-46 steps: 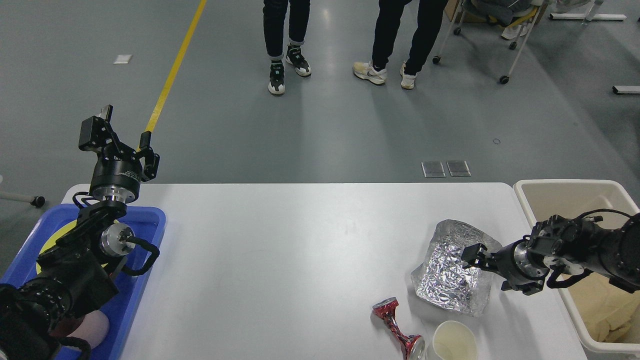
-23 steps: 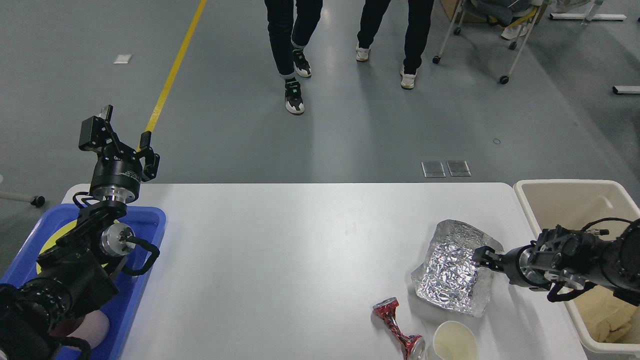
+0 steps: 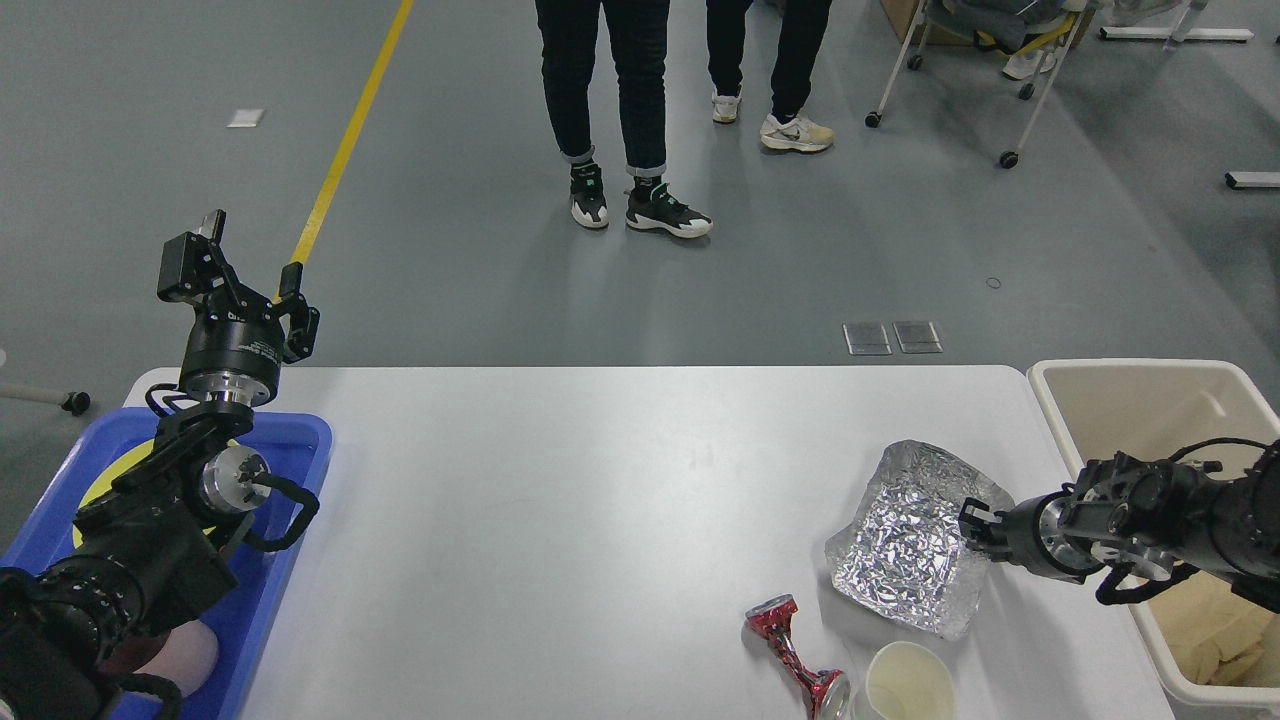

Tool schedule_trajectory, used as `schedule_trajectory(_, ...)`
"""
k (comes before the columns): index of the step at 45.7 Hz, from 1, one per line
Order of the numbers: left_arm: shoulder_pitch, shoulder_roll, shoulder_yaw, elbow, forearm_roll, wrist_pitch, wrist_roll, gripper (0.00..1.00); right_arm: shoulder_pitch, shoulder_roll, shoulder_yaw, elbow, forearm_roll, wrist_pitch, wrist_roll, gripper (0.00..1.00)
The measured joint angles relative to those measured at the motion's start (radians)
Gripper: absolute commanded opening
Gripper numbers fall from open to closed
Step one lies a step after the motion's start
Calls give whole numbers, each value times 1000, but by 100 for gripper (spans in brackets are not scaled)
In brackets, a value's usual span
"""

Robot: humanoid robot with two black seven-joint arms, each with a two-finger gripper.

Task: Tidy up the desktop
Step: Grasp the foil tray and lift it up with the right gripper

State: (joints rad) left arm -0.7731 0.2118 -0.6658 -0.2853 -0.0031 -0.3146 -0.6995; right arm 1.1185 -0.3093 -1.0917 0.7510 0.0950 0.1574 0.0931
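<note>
The white desktop (image 3: 600,520) fills the lower view. A crumpled silver foil sheet (image 3: 905,540) lies on its right part. A crushed red can (image 3: 795,655) and a white paper cup (image 3: 908,685) lie near the front edge below the foil. My right gripper (image 3: 972,525) is low at the foil's right edge and touches it; it is dark and end-on, so its fingers cannot be told apart. My left gripper (image 3: 240,285) is open and empty, held up above the desktop's far left corner.
A blue tray (image 3: 295,440) at the left holds a yellow plate (image 3: 115,470), mostly hidden by my left arm. A beige bin (image 3: 1140,400) stands off the desktop's right edge. Two people stand on the floor beyond the desktop.
My right gripper has drawn back to the right and lower, from over the foil to its right edge. The foil has shifted slightly right. The people have moved a little. The left arm is still.
</note>
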Motion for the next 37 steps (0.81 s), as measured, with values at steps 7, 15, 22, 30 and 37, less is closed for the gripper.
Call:
schedule_trajectory(7, 0, 1, 0, 0, 0, 0, 0, 96, 40, -34, 42, 6, 9, 0, 1, 0)
schedule_trajectory(15, 0, 1, 0, 0, 0, 0, 0, 96, 139, -86, 55, 57, 9, 6, 4, 0)
schedule_trajectory(22, 0, 1, 0, 0, 0, 0, 0, 96, 262, -158, 54, 133, 10, 42, 9, 0)
schedule_trajectory(30, 0, 1, 0, 0, 0, 0, 0, 96, 474, -251, 40, 178, 10, 208, 10, 0)
schedule_trajectory(37, 0, 1, 0, 0, 0, 0, 0, 96, 699, -326, 12, 178, 10, 387, 10, 0)
